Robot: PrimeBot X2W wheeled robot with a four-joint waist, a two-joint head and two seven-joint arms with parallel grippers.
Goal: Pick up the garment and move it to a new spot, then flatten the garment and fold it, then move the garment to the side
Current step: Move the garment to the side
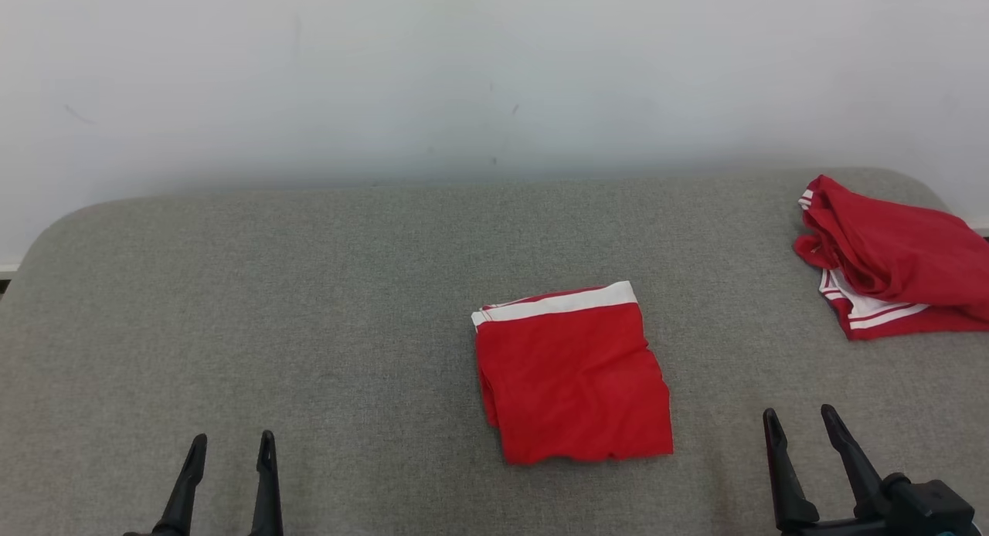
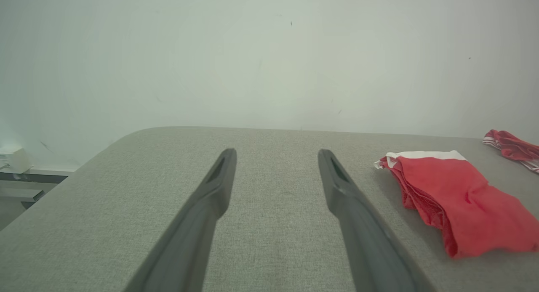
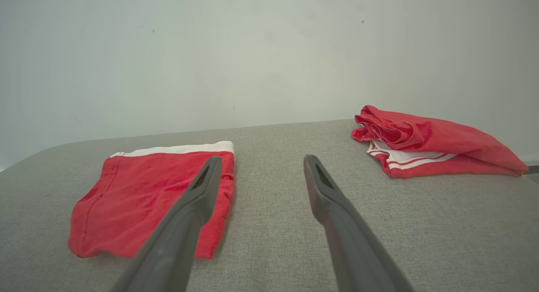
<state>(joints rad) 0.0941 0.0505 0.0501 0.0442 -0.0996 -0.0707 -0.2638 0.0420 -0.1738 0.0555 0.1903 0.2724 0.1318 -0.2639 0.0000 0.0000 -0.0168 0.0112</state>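
A red garment with a white waistband [image 1: 572,374] [image 2: 459,195] lies folded into a neat rectangle in the middle of the grey fabric-covered table [image 1: 309,289]. It also lies to the right of my left fingers and to the left of my right fingers [image 3: 147,199]. A second red garment with white stripes [image 1: 888,258] sits crumpled at the far right edge [image 3: 433,140] [image 2: 511,144]. My left gripper [image 1: 233,439] [image 2: 276,153] is open and empty at the lower left. Near the front edge, right of the folded garment, my right gripper [image 1: 799,412] [image 3: 262,159] is open and empty.
A pale wall rises straight behind the table. The table's far corners are rounded. Bare grey surface stretches over the table's whole left half. A low shelf or ledge [image 2: 25,178] shows beyond the far left corner.
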